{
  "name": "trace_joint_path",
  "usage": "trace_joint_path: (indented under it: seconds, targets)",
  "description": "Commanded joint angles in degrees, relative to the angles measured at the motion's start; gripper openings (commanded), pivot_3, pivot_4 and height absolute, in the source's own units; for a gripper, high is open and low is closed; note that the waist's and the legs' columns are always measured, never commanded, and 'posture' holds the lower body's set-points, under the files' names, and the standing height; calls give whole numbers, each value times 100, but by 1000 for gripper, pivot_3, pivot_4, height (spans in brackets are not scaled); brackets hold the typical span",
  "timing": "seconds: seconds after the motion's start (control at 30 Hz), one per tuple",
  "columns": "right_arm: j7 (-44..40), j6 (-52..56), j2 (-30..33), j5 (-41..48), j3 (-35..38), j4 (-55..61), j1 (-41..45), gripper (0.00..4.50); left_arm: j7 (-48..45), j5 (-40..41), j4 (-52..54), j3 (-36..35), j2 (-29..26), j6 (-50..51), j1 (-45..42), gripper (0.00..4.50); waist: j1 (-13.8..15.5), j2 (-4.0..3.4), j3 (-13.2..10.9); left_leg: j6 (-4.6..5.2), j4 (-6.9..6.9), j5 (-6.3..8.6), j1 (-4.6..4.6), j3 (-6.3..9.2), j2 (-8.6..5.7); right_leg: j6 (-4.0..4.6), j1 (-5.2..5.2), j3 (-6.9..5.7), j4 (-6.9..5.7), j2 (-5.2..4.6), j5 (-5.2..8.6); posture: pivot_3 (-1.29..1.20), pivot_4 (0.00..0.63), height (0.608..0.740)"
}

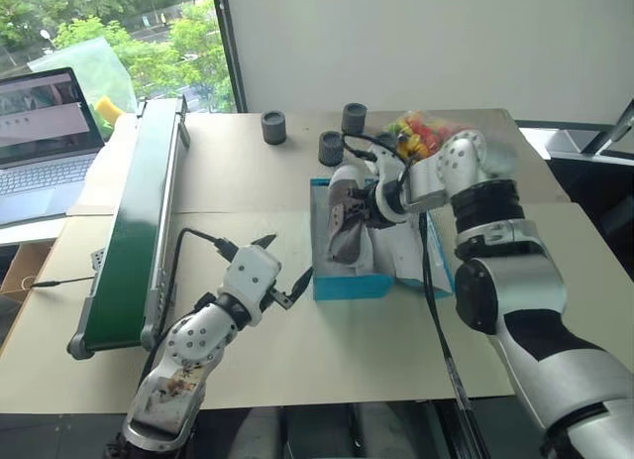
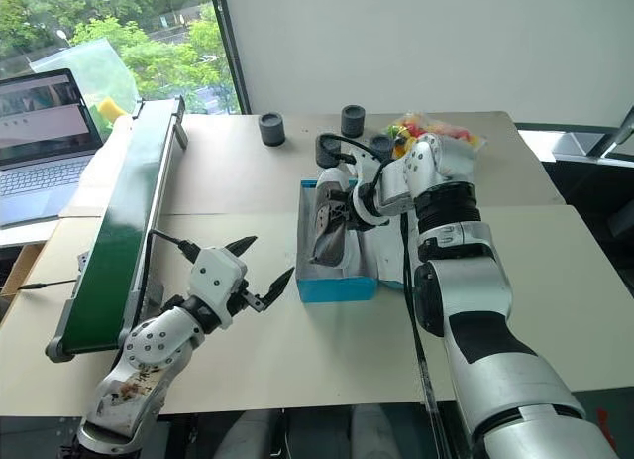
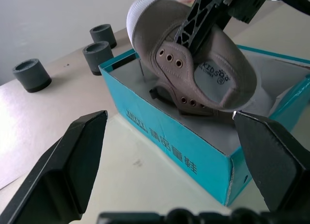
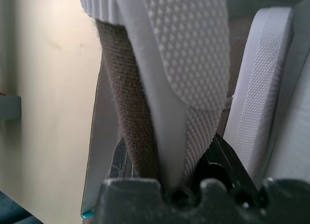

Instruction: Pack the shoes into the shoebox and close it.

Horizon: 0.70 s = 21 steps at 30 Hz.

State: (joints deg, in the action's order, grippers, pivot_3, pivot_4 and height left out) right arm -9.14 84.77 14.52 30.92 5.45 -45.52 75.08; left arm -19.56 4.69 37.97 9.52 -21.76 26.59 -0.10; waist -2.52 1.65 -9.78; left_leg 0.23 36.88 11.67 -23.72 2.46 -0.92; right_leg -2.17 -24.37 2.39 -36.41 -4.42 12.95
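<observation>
Right pincer (image 1: 349, 213): my fingers pinch a shoe (image 1: 346, 221), toe tipped up, over the open box (image 1: 352, 284).
Second shoe (image 4: 252, 96): in the box, sole showing.
Left pincer (image 1: 289, 271): spread wide, holding nothing, beside the box's near corner.

You have a pale beige table (image 1: 258, 350) here. On it the blue shoebox (image 1: 352, 284) stands open near the middle. The long green conveyor (image 1: 134, 221) lies along the left side. Four dark grey cups (image 1: 274, 128) stand behind the box, and beside them a bag (image 1: 424, 132) of what seem colourful small items.
</observation>
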Motion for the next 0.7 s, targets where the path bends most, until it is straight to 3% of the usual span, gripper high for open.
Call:
trace_joint_path:
  seconds: [0.03,0.53,0.6,0.7]
  targets:
    - [-185,316,-166,-30,33,279,168,412,-105,146,383,17,4,86,103,4454,-1,0,0,0,0,0,0,0,0,0,0,0,-1,0,0,0,150,740]
    - [-734,-191,-552,-738,-375,-264,1,412,-464,613,670,-107,-250,504,199,4454,4,0,0,0,0,0,5,2,-2,0,2,-2,-3,1,0,0,150,740]
    - [-794,-254,-582,-828,-395,-363,15,1398,-448,611,671,-108,-247,503,201,4500,2,0,0,0,0,0,5,2,-2,0,1,-2,-2,1,0,0,150,740]
    - [-805,-349,-646,-928,-347,-492,13,2320,-437,616,657,-106,-238,504,191,4500,-2,0,0,0,0,0,5,2,-2,0,1,-2,-3,1,0,0,150,740]
